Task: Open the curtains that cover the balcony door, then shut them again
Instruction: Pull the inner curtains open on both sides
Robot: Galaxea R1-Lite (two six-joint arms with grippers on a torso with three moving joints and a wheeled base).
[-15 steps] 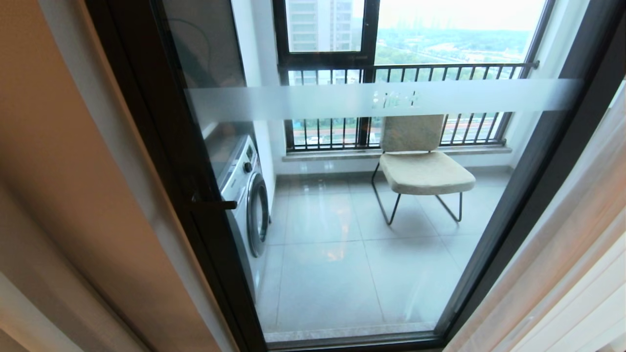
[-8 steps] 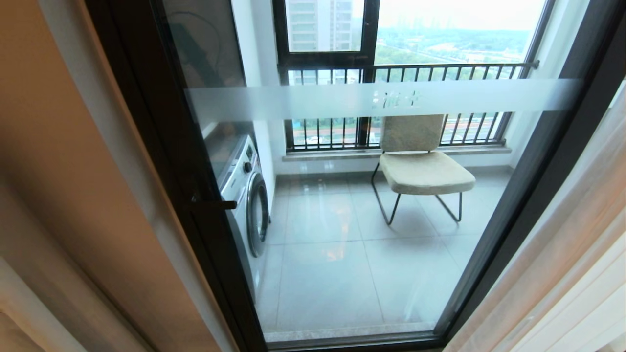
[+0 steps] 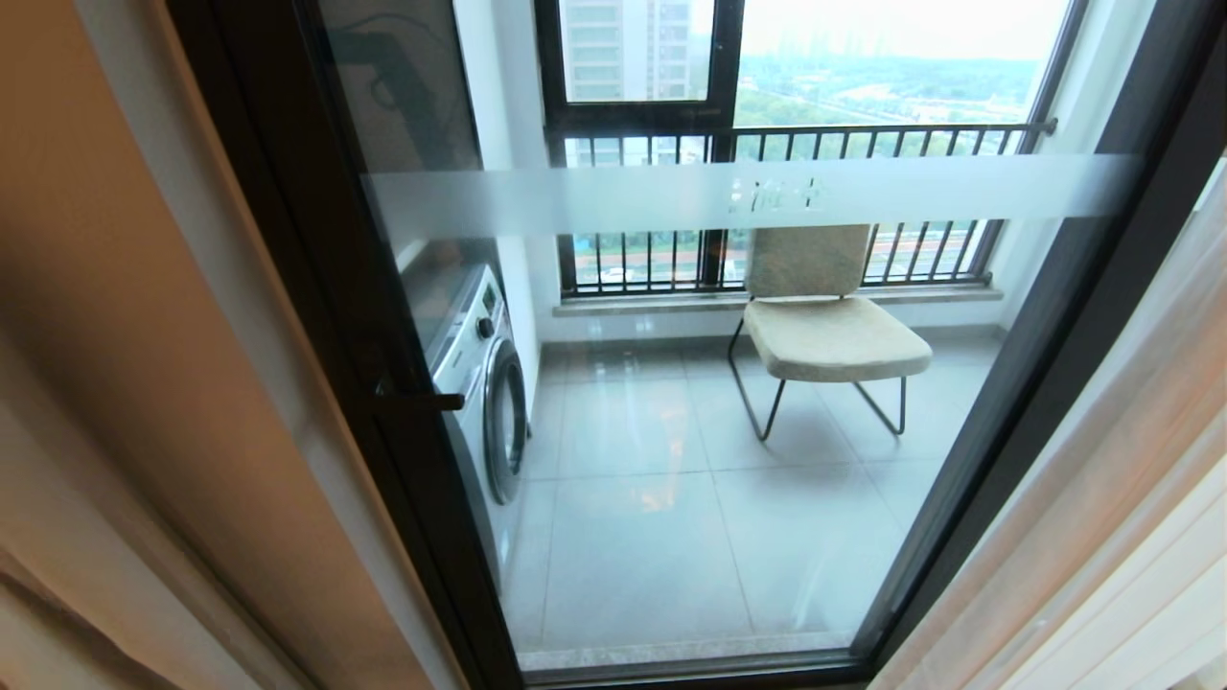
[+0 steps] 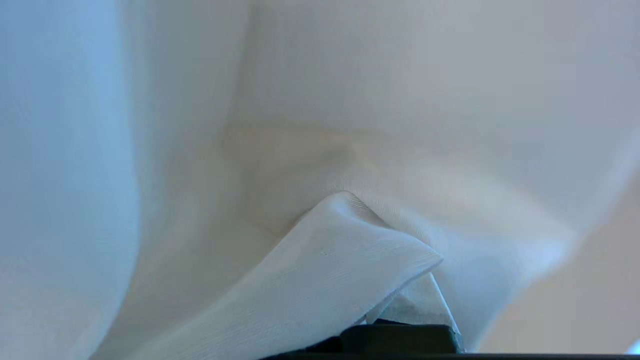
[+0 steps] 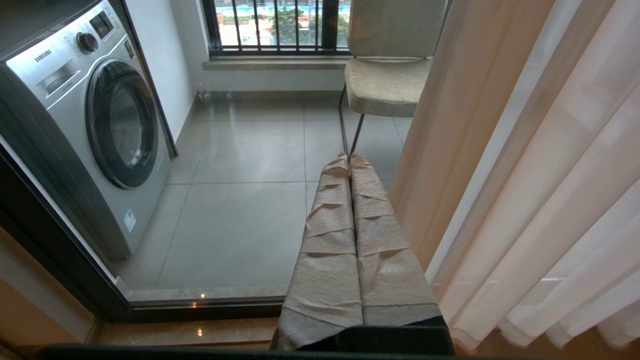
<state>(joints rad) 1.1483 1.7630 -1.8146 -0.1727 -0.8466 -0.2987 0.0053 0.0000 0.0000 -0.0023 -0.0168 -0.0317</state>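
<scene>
Head view shows the balcony door (image 3: 729, 402) uncovered, its tall glass standing between curtains (image 3: 1102, 537) bunched at the right edge and more cloth at the left edge. In the left wrist view the left gripper (image 4: 400, 330) is mostly buried in sheer white fabric and seems pinched shut on a fold, so the left arm looks best placed to drag that cloth sideways across the glass. The right gripper (image 5: 351, 165) has its wrapped fingers pressed together, holding nothing, just beside the right drapes.

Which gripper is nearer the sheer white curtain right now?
Left. The left gripper is shut on a fold of the sheer white curtain, which wraps it. The right gripper is shut on nothing, beside the drawn-back curtains on its side without touching.
</scene>
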